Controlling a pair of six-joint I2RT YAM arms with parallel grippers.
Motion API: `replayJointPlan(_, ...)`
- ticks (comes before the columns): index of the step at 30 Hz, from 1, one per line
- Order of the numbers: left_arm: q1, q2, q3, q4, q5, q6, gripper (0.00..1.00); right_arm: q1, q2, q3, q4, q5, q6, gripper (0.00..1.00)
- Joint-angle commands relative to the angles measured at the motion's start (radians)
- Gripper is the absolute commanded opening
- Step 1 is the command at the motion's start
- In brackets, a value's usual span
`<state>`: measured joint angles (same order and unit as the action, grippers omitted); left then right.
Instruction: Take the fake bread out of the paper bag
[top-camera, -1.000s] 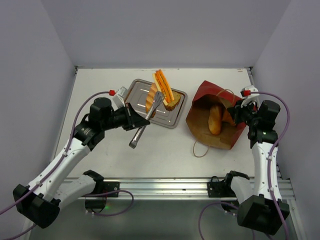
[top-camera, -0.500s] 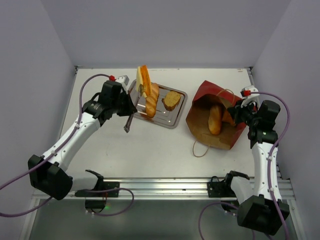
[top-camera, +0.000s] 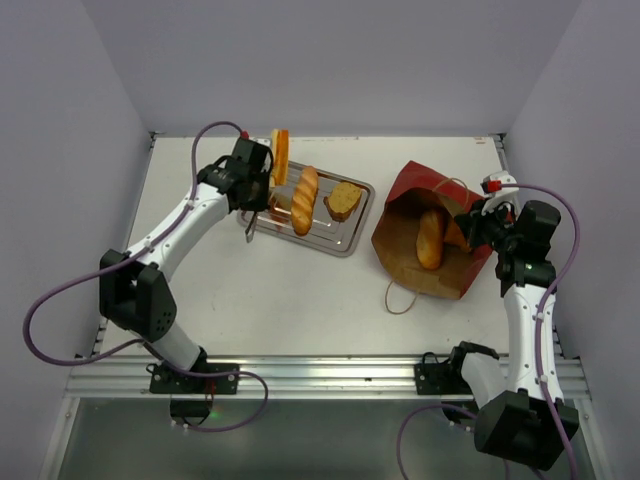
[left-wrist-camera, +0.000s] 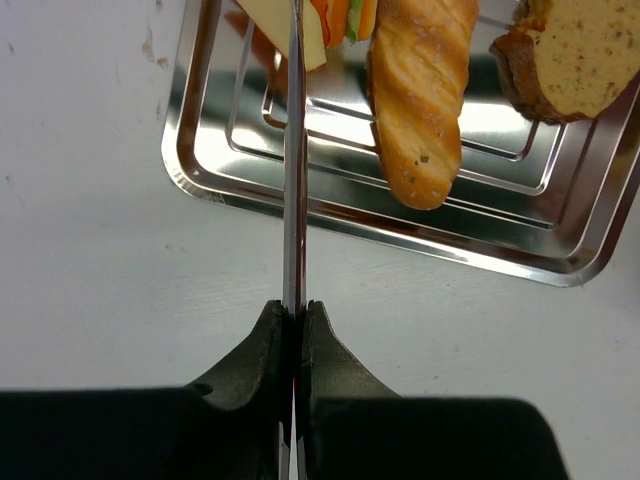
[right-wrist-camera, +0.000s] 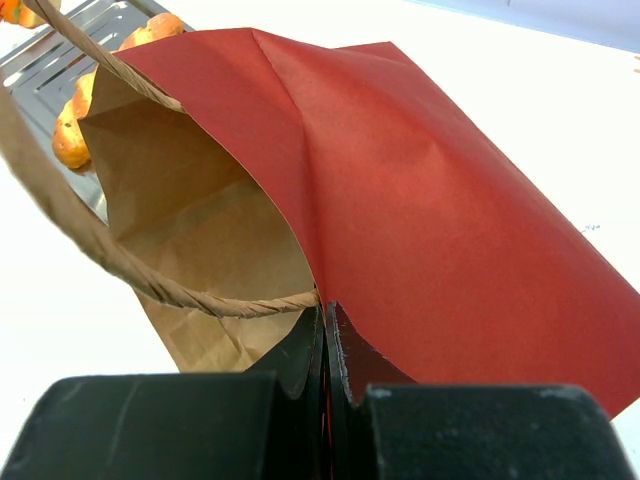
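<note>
The left gripper (left-wrist-camera: 292, 315) is pinched tight on the tongs (left-wrist-camera: 294, 150), with a toast slice (top-camera: 280, 157) over the tray's (top-camera: 330, 237) left end. The right gripper (right-wrist-camera: 325, 330) is clamped on the paper bag (right-wrist-camera: 420, 220) beside the tray.

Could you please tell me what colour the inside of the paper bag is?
Tan-brown; the paper bag shows it best in the right wrist view.

Clamped tight: left end effector (left-wrist-camera: 293, 318), right end effector (right-wrist-camera: 325, 325).

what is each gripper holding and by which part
Left gripper: steel tongs, squeezed mid-length; they pinch a yellow-orange sandwich slice. Right gripper: dark-red paper bag, by its mouth rim.
</note>
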<state>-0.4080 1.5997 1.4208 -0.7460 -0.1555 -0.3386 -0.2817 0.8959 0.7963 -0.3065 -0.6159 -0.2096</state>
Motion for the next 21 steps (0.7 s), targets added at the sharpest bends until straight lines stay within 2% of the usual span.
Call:
replayJointPlan(1,0.006,0.037,0.104,-0.006,-0.084,0.081,0.0,-0.001,-0.009,0.004,0.029,-0.015,0.006,0.01)
replayJointPlan(7,0.003,0.141,0.173,-0.058,-0.09,0.119,0.0,-0.001,-0.009,0.003,0.029,-0.015,0.004,0.01)
replayJointPlan(14,-0.012,0.181,0.188,-0.095,-0.136,0.145,0.0,-0.001,-0.009,0.004,0.029,-0.016,0.004,0.01)
replayJointPlan(21,-0.054,0.22,0.221,-0.122,-0.124,0.156,0.02,-0.001,-0.009,0.003,0.029,-0.012,0.004,0.01)
